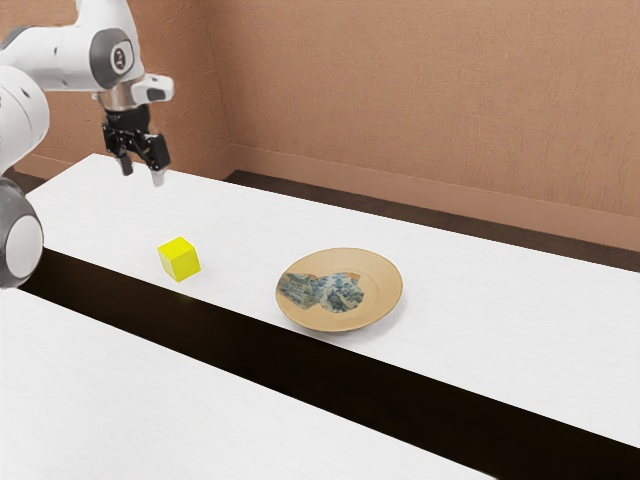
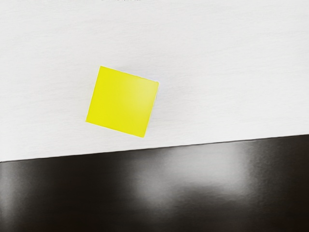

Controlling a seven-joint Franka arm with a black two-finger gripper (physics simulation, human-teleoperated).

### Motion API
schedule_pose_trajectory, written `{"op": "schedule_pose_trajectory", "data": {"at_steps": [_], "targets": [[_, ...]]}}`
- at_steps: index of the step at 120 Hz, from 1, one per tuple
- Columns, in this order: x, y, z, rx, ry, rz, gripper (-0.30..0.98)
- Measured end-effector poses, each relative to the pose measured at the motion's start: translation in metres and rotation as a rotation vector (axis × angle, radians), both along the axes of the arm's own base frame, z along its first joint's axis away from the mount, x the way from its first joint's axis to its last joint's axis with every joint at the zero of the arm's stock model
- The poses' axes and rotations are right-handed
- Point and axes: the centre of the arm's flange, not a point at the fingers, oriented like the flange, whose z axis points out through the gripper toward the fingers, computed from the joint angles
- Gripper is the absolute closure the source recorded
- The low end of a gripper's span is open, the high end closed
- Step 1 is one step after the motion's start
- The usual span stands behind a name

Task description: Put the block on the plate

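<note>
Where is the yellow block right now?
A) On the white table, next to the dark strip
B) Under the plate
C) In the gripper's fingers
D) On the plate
A, because the yellow block sits on the white table near the dark strip, apart from the plate.

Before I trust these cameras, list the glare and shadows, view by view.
Wrist view: broad, soft-edged glare on the dark strip; the block's top pales toward one corner, with faint shading beside it. Exterior view: a soft shadow under the plate; the strip looks nearly black, with a faint yellowish tint near the block.
</note>
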Motion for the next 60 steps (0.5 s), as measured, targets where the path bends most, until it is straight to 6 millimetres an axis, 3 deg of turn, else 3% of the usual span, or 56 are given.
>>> {"op": "schedule_pose_trajectory", "data": {"at_steps": [13,36,60], "targets": [[0.010,0.023,-0.032,-0.025,-0.009,-0.102,0.00],[0.026,0.040,-0.087,-0.037,-0.007,-0.277,0.00],[0.035,0.049,-0.125,-0.061,-0.014,-0.414,0.00]]}}
